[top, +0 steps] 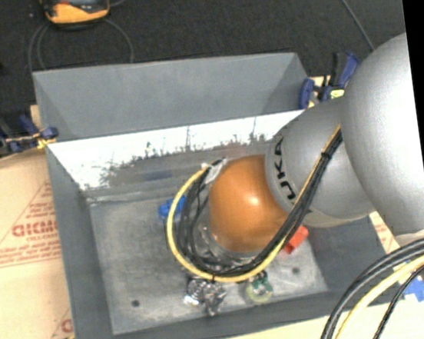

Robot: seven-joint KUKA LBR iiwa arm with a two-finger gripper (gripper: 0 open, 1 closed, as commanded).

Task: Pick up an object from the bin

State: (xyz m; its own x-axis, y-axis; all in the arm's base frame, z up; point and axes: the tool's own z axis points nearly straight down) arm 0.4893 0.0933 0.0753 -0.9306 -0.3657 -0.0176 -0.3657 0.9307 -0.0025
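Note:
My gripper [207, 260] shows as a dark body under the lower left edge of the arm's orange cover, low over the bin's front middle. Just in front of it on the floor lies a small crumpled silvery thing [206, 297]. To the right of that is a small round green and white thing [259, 289]. A blue thing [167, 209] peeks out at the cover's left side. A red thing [296, 240] peeks out from beneath the arm on the right. I see nothing held.
The arm, with its orange cover and looped cables, hides the middle and right of the bin. The bin's left floor is bare grey metal with a few dark specks. The walls slope up steeply on all sides.

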